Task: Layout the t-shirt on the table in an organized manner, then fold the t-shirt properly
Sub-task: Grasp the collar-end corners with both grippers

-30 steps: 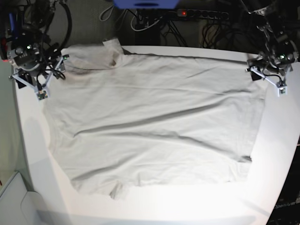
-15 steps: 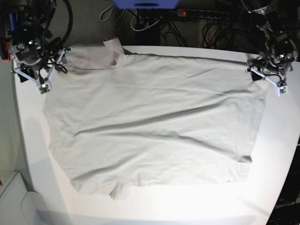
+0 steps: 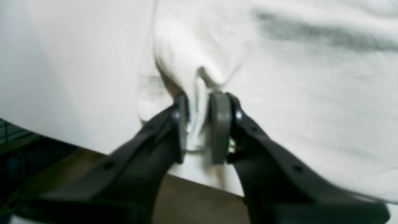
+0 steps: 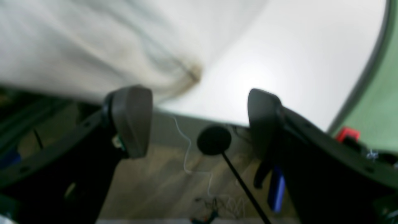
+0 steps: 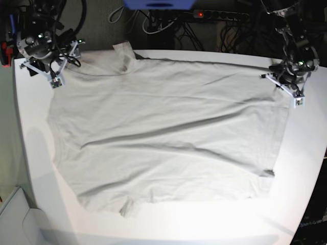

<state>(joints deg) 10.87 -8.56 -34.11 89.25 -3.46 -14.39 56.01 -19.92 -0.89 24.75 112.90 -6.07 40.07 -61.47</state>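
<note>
The pale grey-beige t-shirt (image 5: 163, 138) lies spread out and wrinkled across the white table (image 5: 301, 153). In the base view my left gripper (image 5: 296, 97) is at the shirt's far right corner. The left wrist view shows that left gripper (image 3: 199, 102) closing on a bunched fold of the t-shirt (image 3: 311, 93) near the table's edge (image 3: 62, 62). My right gripper (image 5: 53, 80) hovers at the far left corner. In its wrist view the right gripper (image 4: 197, 96) stands open and holds nothing, with the t-shirt's hem (image 4: 77, 46) just beyond its left finger.
Behind the table's far edge lie a power strip (image 5: 219, 16), tangled cables and a blue object (image 5: 158, 4). A white bin (image 5: 15, 214) sits off the near left corner. Floor and a thin black rod (image 4: 236, 177) show below the right gripper.
My left gripper is closing on the shirt's right corner fold. The right arm has drawn back toward the far left corner, off the shirt, still open.
</note>
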